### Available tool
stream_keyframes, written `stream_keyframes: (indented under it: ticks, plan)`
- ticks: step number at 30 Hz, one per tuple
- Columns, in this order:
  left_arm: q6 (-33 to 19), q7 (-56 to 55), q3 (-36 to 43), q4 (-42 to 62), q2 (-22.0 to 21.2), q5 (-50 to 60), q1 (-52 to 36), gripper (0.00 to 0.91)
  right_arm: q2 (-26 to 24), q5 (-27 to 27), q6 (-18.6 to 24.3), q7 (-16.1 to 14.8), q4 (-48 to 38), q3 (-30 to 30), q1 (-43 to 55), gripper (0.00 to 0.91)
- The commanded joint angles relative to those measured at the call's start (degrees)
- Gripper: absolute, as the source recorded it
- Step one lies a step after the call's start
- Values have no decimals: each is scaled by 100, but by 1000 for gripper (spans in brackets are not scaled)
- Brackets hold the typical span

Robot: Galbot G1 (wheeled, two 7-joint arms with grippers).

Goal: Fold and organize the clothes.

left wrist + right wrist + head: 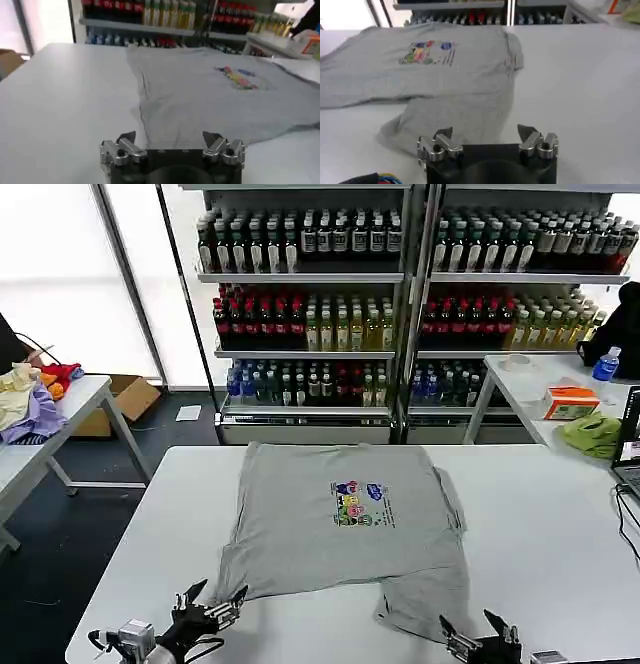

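Presently the grey shirt (340, 529) lies print-up, mostly flat, at the middle of the white bench (540, 524), its near right corner bunched. No fold appears made; judging by this, the whole folding remains. The left end effector (212, 608) hovers, fingers spread, at the near left hem. The right end effector (478, 634) hovers spread beside the bunched corner.

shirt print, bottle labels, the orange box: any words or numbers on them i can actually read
None can be read.
Grey shirt chest print: coloured shapes with small lines of text beside them, too small to read.
Bottles on the shelves: labels too small.
Orange box on the side table: markings blurred.
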Motion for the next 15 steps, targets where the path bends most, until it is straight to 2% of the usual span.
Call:
stream_keyframes:
  ticks: [1, 3, 4, 6, 7, 15]
  plan:
    - [377, -178, 139, 399, 179, -233, -266, 897, 36, -73, -241, 157, 78, -257, -145, 0]
    - [371, -177, 124, 443, 172, -246, -291, 504, 43, -80, -240, 137, 65, -301, -168, 0]
    - [370, -172, 124, 452, 172, -255, -292, 212, 39, -83, -238, 117, 49, -307, -178, 0]
    - [349, -146, 132, 478, 157, -253, -282, 40, 44, -123, -219, 117, -24, -359, -160, 0]
    - [347, -144, 134, 486, 144, -251, -281, 10, 51, -151, -207, 101, -37, -365, -153, 0]
    - [167, -60, 213, 469, 48, -71, -195, 10, 105, -124, -14, 71, -133, -399, 0, 0]
